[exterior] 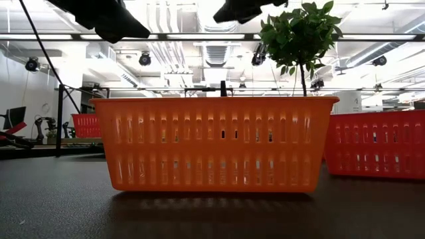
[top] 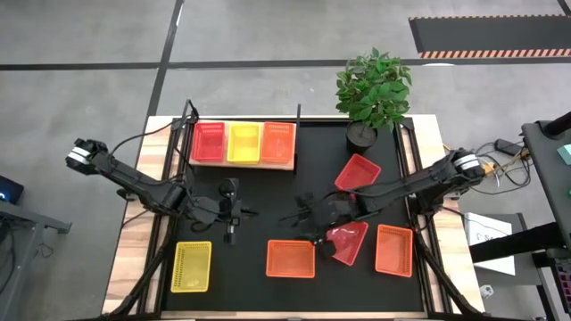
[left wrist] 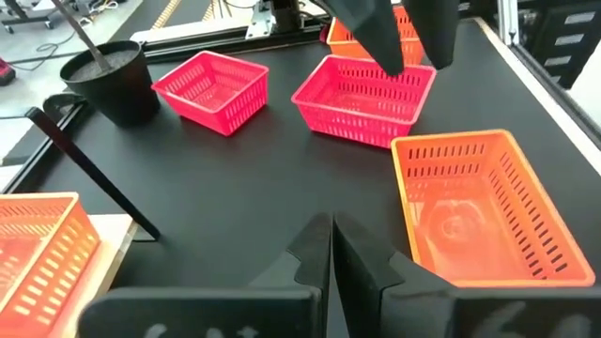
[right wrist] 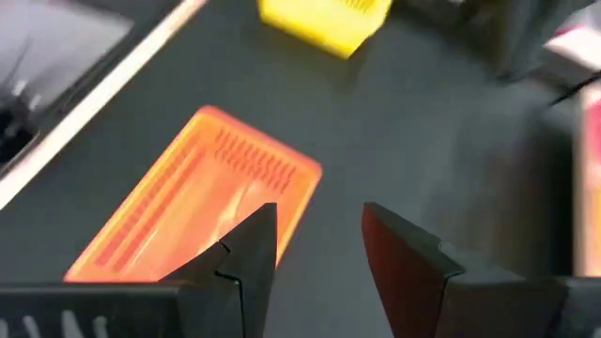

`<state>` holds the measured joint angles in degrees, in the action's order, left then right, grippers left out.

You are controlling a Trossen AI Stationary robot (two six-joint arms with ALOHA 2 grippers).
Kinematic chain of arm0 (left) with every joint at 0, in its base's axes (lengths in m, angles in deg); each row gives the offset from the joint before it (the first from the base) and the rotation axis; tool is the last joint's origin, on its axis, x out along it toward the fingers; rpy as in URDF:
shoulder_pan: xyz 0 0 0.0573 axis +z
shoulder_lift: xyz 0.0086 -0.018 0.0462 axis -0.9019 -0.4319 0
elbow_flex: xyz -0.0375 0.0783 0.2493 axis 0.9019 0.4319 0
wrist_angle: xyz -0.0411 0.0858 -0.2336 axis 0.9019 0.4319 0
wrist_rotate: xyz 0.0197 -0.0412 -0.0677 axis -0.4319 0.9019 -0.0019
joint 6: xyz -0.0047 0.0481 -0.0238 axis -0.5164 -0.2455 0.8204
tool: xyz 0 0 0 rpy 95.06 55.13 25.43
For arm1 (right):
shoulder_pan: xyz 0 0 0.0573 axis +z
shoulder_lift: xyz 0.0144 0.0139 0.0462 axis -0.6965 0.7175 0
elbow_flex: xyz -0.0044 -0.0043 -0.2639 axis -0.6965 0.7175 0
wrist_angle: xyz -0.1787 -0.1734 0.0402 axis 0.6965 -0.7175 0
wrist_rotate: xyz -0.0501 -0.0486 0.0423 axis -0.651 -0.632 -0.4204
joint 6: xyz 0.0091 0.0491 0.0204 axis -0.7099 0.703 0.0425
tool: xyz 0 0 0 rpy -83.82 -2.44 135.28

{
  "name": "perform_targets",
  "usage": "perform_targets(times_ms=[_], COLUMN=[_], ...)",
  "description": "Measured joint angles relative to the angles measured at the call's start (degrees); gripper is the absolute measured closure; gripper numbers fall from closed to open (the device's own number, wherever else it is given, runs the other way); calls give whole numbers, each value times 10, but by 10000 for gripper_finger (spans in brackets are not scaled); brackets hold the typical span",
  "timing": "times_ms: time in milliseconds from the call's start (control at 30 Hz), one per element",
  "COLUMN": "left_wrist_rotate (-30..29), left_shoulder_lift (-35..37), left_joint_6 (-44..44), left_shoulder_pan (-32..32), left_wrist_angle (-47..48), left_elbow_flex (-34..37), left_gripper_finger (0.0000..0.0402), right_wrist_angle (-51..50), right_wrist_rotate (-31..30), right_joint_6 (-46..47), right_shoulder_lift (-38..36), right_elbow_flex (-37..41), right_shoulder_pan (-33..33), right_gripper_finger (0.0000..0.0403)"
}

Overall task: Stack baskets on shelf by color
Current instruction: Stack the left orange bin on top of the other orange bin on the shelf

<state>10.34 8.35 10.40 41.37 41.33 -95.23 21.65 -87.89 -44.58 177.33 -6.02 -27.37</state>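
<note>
The light-wood shelf (top: 243, 163) at the far side holds a pinkish-red basket (top: 209, 141), a yellow one (top: 244, 142) and an orange one (top: 277, 141) side by side. On the black mat stand a yellow basket (top: 192, 266), two orange baskets (top: 290, 259) (top: 394, 250) and two pinkish-red baskets (top: 357, 171) (top: 348, 241). My right gripper (top: 318, 237) is open above the bare mat just behind the middle orange basket, touching nothing that shows. My left gripper (top: 230, 234) is shut and empty over the bare mat, between the yellow basket and the middle orange one (left wrist: 488, 207).
A potted plant (top: 373, 89) stands at the mat's far right corner, its dark pot (left wrist: 108, 80) beside the farther pinkish-red basket (left wrist: 211, 89). Cables run along both arms. Bare mat lies between the shelf and the near row of baskets.
</note>
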Motion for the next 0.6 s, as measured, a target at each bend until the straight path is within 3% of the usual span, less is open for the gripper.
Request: perform_targets(times_ms=[200,600], left_wrist_rotate=[0,0], left_shoulder_lift=[0,0], left_joint_6=[0,1], left_shoulder_pan=[0,0], left_wrist_angle=[0,-2], left_elbow_flex=[0,0], left_gripper_finger=[402,402], right_wrist_angle=[-188,-356], right_wrist_rotate=[43,68], right_joint_6=[0,-45], right_shoulder_lift=[85,189], right_elbow_flex=[-116,-228], right_shoulder_pan=[10,70], right_gripper_finger=[252,261])
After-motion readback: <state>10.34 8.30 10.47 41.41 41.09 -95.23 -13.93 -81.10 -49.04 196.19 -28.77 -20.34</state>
